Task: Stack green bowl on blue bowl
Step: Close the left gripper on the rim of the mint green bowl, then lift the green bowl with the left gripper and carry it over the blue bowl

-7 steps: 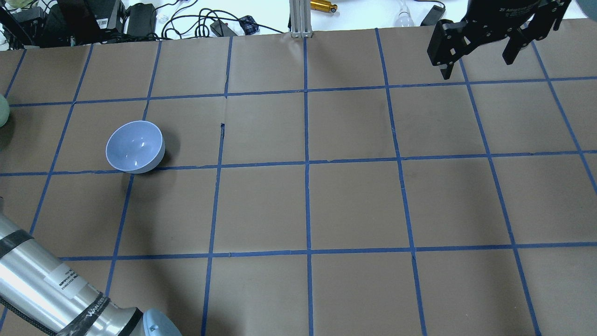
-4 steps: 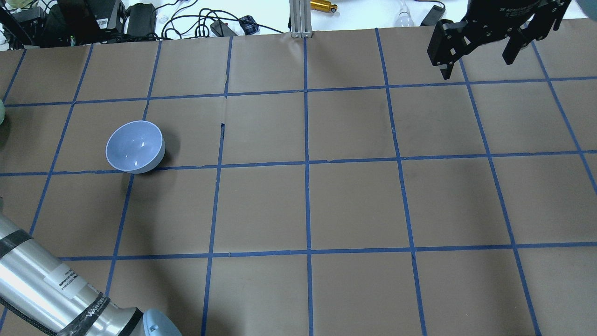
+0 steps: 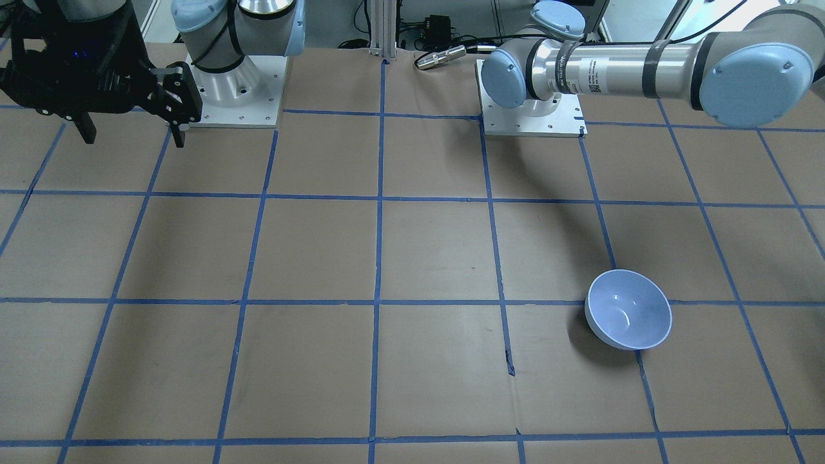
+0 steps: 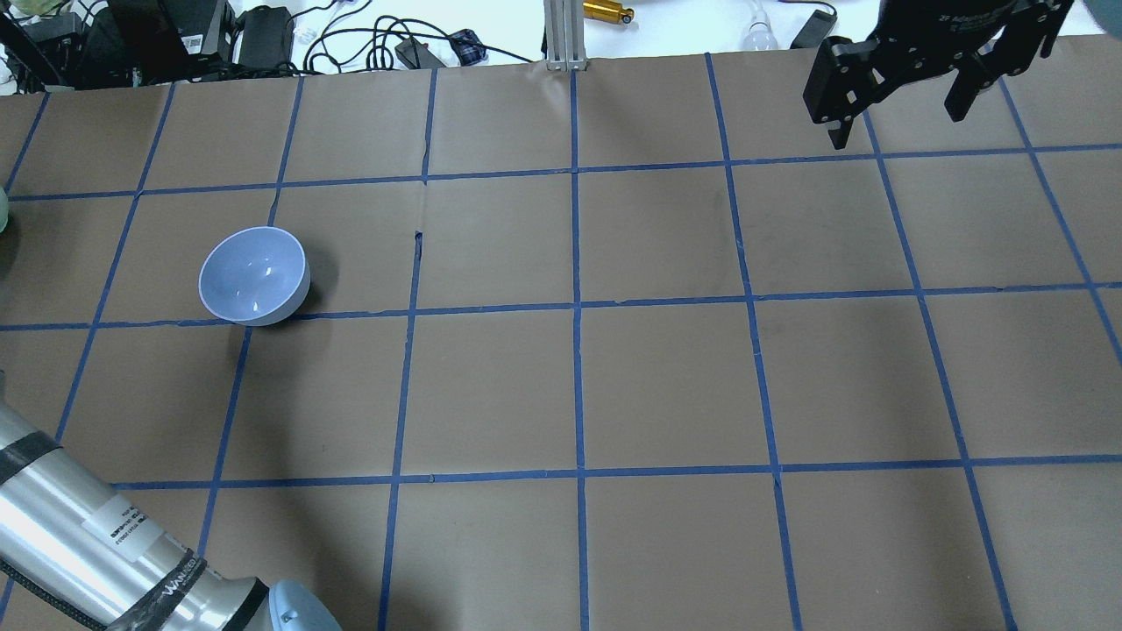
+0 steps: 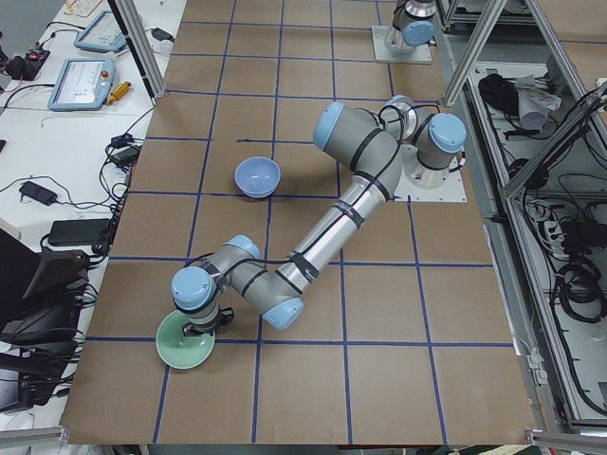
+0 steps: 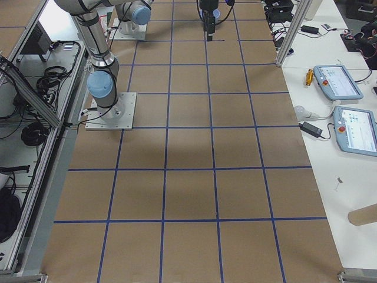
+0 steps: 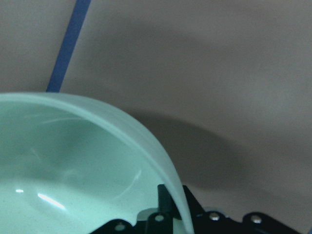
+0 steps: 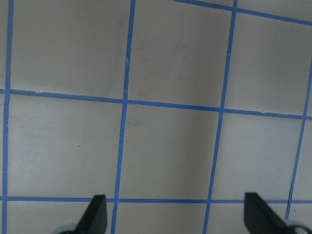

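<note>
The blue bowl [image 4: 252,276] stands upright and empty on the brown table; it also shows in the front view [image 3: 628,309] and the left side view [image 5: 257,175]. The green bowl [image 5: 185,343] is near the table's left end, far from the blue bowl. My left gripper [image 5: 199,327] sits over its rim. In the left wrist view the green bowl [image 7: 73,165] fills the lower left, and its rim runs down between the gripper's fingers [image 7: 165,200], which are shut on it. My right gripper [image 4: 896,123] is open and empty, high at the far right [image 3: 132,136].
Cables, chargers and a gold tool [image 4: 607,11] lie beyond the table's far edge. A metal post [image 4: 564,35] stands at the far middle. The left arm's silver link [image 4: 79,535] crosses the near left corner. Blue tape lines grid the table.
The sliver of the green bowl at the overhead view's left edge has shrunk, moving further left out of view. The blue bowl and the right gripper have not moved.
</note>
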Controlling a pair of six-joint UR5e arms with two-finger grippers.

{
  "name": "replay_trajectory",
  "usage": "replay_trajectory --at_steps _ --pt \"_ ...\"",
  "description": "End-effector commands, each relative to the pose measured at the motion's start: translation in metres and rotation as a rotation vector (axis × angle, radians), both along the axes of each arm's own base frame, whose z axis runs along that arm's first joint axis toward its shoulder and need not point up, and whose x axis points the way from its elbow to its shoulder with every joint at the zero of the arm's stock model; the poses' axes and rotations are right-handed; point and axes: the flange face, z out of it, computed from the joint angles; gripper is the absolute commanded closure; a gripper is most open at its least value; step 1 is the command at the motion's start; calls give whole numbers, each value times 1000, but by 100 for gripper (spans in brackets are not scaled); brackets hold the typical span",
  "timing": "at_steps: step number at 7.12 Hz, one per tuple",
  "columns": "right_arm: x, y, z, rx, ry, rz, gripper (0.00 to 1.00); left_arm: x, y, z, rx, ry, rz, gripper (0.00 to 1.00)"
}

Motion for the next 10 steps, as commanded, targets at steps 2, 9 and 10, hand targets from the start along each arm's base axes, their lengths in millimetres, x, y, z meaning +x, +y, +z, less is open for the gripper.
replay_trajectory --at_steps 2,9,10 --pt "0 0 0 0 0 -1 0 -2 0 12 -7 -11 -13 100" --pt "0 0 0 0 0 -1 0 -130 -41 118 25 -63 -72 100" --pt "0 0 0 0 0 1 0 -160 -44 146 7 -76 -63 100"
